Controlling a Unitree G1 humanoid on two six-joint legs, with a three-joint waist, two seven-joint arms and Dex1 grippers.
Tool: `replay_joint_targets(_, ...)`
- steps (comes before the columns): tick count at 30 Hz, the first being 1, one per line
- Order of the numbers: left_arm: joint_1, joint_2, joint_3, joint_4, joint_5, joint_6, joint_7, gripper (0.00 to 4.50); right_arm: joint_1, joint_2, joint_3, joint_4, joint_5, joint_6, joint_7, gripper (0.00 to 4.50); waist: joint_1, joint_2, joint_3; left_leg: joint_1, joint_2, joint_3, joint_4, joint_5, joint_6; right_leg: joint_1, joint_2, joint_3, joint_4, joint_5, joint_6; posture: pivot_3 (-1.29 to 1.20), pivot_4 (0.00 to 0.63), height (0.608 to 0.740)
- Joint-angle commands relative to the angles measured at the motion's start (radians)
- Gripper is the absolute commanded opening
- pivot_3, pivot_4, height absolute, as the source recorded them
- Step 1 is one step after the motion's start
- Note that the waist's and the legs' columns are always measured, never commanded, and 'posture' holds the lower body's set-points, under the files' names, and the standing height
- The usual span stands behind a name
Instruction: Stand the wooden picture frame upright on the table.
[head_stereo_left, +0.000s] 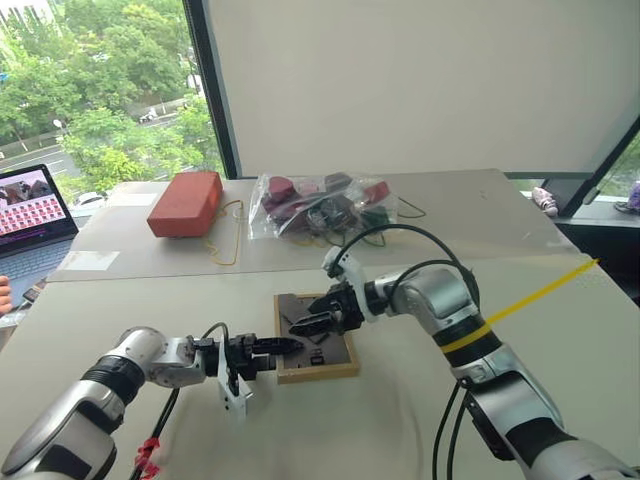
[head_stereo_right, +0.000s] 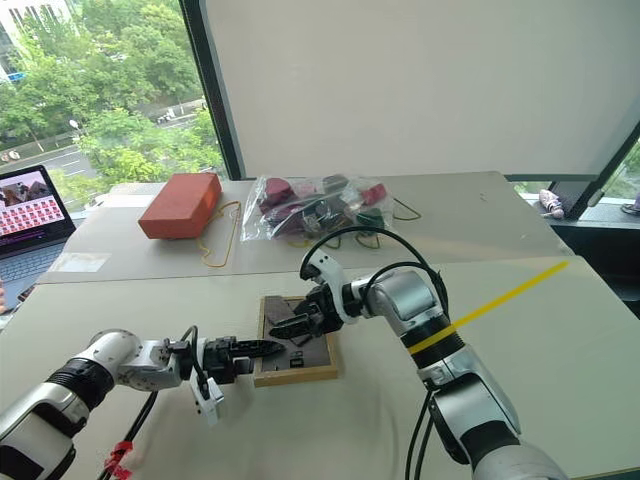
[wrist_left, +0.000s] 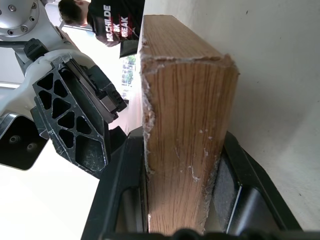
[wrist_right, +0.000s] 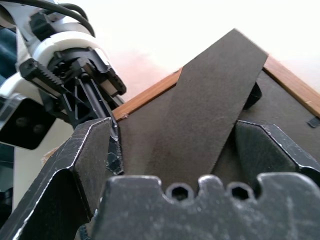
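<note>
The wooden picture frame (head_stereo_left: 316, 339) lies face down on the beige worktop (head_stereo_left: 560, 380), dark back up, right between the two sets of fingers. The left fingers (head_stereo_left: 275, 347) come in low from the side and pinch the frame's near-left wooden edge, one finger on each face of the wood; the left wrist view shows the pale grain of that edge clamped tight between both pads. The right fingers (head_stereo_left: 306, 325) hang over the frame's back, spread wide, one either side of the fold-out stand (wrist_right: 210, 105), which angles up off the dark backing between them without either finger closing on it. Beyond the fingers, on the farther worktop, sits a red-orange brick-like block (head_stereo_left: 186, 203) with a yellow cord (head_stereo_left: 222, 240) looping beside it, and a clear bag of mixed objects (head_stereo_left: 322, 205) next to that. A laptop (head_stereo_left: 33, 215) glows far off past the left fingers.
</note>
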Motion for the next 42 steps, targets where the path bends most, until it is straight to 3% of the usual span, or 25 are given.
replay_joint_targets(1,0.039,-0.010,-0.046,0.004,0.009,-0.002,-0.039,1.17,0.009,0.003,-0.092,-0.158,0.161,0.090,0.076,4.39,0.002,0.000,0.000,0.000,0.000,0.000,0.000,0.000,0.000,0.000,0.000,0.000,0.000,0.000,0.000,0.00,0.150,0.740)
replay_joint_targets(6,0.043,-0.013,-0.047,0.002,-0.001,0.002,-0.050,1.17,0.050,-0.049,-0.173,-0.225,0.196,0.085,0.058,4.39,0.003,0.000,0.000,-0.002,0.000,0.000,0.000,0.000,0.000,-0.001,0.000,-0.001,-0.001,0.000,0.000,0.00,0.150,0.740)
replay_joint_targets(13,0.048,-0.015,-0.043,-0.002,-0.022,0.003,-0.069,1.17,0.138,-0.199,-0.145,-0.262,0.065,-0.014,-0.027,4.39,0.006,0.000,0.000,-0.001,0.000,0.000,0.000,0.000,0.000,-0.001,-0.001,-0.001,-0.001,0.000,0.000,0.00,0.150,0.740)
replay_joint_targets(16,0.051,-0.015,-0.038,-0.004,-0.030,0.002,-0.077,1.17,0.188,-0.291,-0.196,-0.288,0.035,-0.049,-0.059,4.39,0.009,0.000,0.000,-0.001,0.000,0.001,0.000,0.000,0.000,0.000,-0.001,-0.001,-0.001,0.000,0.000,0.00,0.150,0.740)
replay_joint_targets(21,0.052,-0.011,-0.035,0.001,-0.038,-0.001,-0.084,1.17,0.427,-0.483,-0.210,-0.436,-0.199,-0.602,-0.048,4.39,0.012,0.000,0.001,-0.001,0.000,0.001,0.000,0.000,0.000,0.000,-0.001,-0.001,-0.001,0.000,0.000,0.00,0.150,0.740)
replay_joint_targets(25,0.046,-0.012,-0.035,0.009,-0.045,-0.005,-0.090,1.17,0.619,-0.625,-0.068,-0.431,-0.562,-1.246,-0.128,4.39,0.007,0.000,0.001,0.000,0.000,0.003,-0.001,0.000,0.001,0.000,-0.001,0.000,-0.002,-0.001,0.001,0.00,0.150,0.740)
replay_joint_targets(29,0.035,-0.018,-0.031,0.019,-0.064,-0.015,-0.100,1.17,0.645,-0.546,-0.004,-0.419,-0.833,-1.544,-0.371,4.39,0.001,-0.001,0.001,0.004,0.001,0.007,0.000,0.000,-0.001,0.002,-0.001,0.002,-0.006,-0.001,0.001,0.00,0.150,0.740)
replay_joint_targets(32,0.030,-0.020,-0.018,0.029,-0.099,-0.029,-0.111,1.17,0.621,-0.447,0.018,-0.410,-0.937,-1.614,-0.480,4.39,0.007,-0.002,0.002,0.006,0.001,0.006,0.000,0.002,-0.004,0.004,0.000,0.002,-0.005,-0.001,0.001,0.00,0.150,0.740)
replay_joint_targets(37,0.028,-0.023,-0.003,0.037,-0.149,-0.046,-0.139,1.17,0.594,-0.374,0.032,-0.383,-0.992,-1.656,-0.516,4.39,0.012,-0.004,0.003,0.005,0.001,0.006,0.000,0.002,-0.004,0.003,-0.001,0.002,-0.006,0.000,0.000,0.00,0.150,0.740)
replay_joint_targets(42,0.031,-0.028,0.011,0.048,-0.202,-0.056,-0.178,1.17,0.599,-0.365,0.006,-0.352,-0.992,-1.656,-0.526,2.99,0.012,-0.004,0.003,0.004,0.001,0.006,-0.001,0.002,-0.003,0.003,-0.001,0.001,-0.009,0.000,0.000,0.00,0.150,0.740)
